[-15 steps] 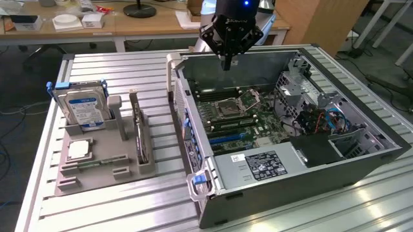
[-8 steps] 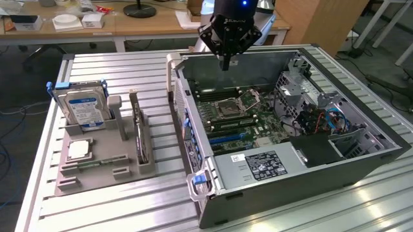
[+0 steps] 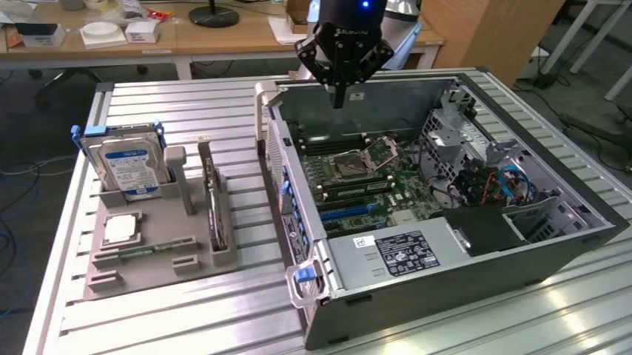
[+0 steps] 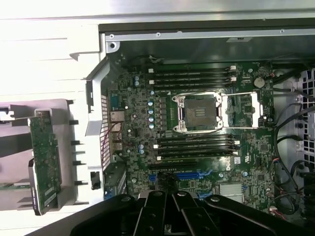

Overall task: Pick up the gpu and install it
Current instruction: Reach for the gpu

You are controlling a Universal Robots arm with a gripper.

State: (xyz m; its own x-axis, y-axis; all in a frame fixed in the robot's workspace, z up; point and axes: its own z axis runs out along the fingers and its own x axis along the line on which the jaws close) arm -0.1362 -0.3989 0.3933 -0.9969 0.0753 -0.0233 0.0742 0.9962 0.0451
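The case (image 3: 553, 244) lies open side up on the bench (image 3: 177, 103), by its edge at the exterior view's right, with the board (image 3: 365, 185) flat inside and the power unit (image 3: 395, 251) at its near end. The holder (image 3: 148, 259) sits beside it, toward the opposite edge. The drive (image 3: 126, 166) stands at the holder's far end, and the gpu (image 3: 210, 200) stands on edge along its case side. The gripper (image 3: 339, 100) hangs over the board, well in from the case's far wall.

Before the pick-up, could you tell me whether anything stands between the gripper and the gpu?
Nothing visible does: the gripper hangs above the open case, and the gpu stands upright in the grey holder beside it, uncovered.
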